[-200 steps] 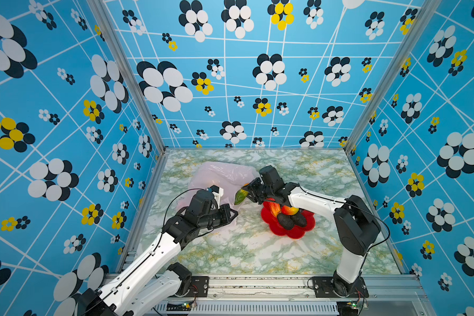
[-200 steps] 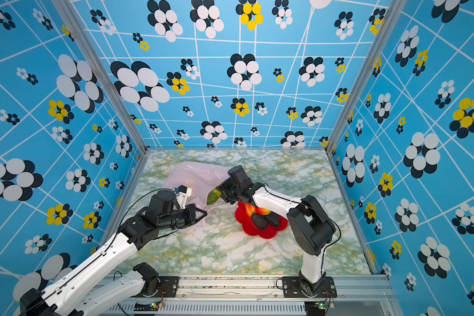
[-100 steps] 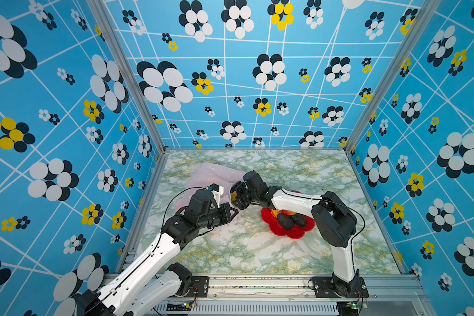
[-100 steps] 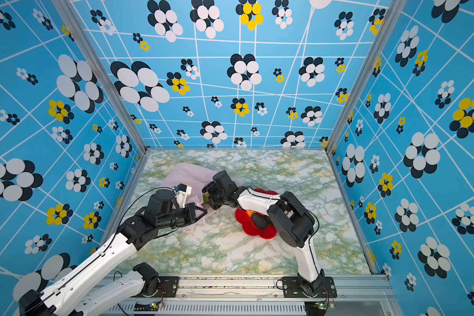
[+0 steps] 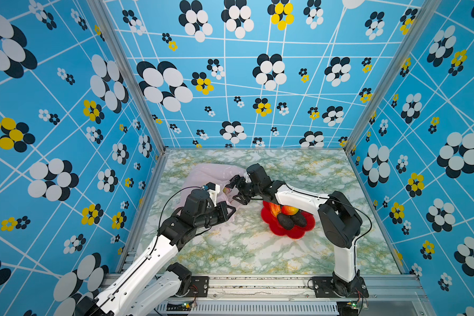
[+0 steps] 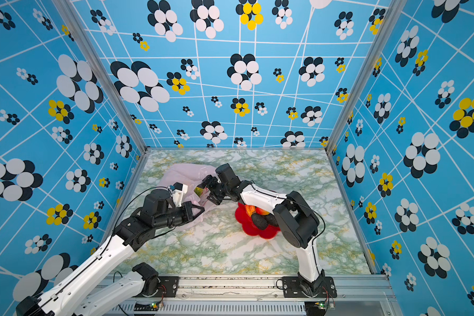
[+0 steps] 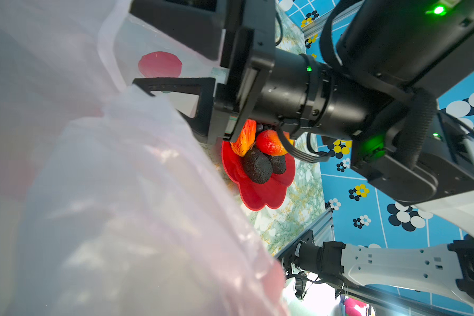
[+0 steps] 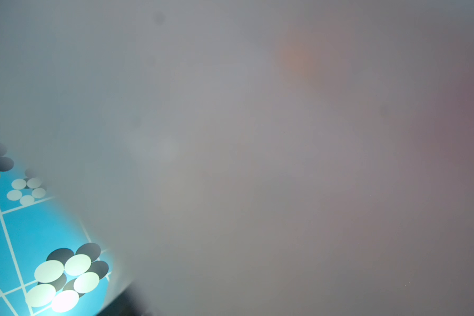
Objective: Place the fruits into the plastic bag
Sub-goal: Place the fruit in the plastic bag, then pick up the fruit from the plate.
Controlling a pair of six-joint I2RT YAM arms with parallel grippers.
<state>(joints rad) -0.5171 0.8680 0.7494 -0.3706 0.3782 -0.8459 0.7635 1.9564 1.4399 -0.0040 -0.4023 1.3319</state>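
I can read no text, label, brand or number in any of my views. The plastic bag (image 7: 121,191) carries a red printed patch (image 7: 159,64), but no legible writing.

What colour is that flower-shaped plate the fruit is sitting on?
The plate is bright, glossy red all over, with no pattern; it shows best in the left wrist view.

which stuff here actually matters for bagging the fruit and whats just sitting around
Part of the job:
- plastic bag
- yellow-green fruit at the bag's mouth
- red-yellow fruit
- orange-red fruit
- two dark avocado-like fruits
- left gripper, shut on the bag
- right gripper, open

Just lying about:
- red flower-shaped plate under the fruits
- marble tabletop
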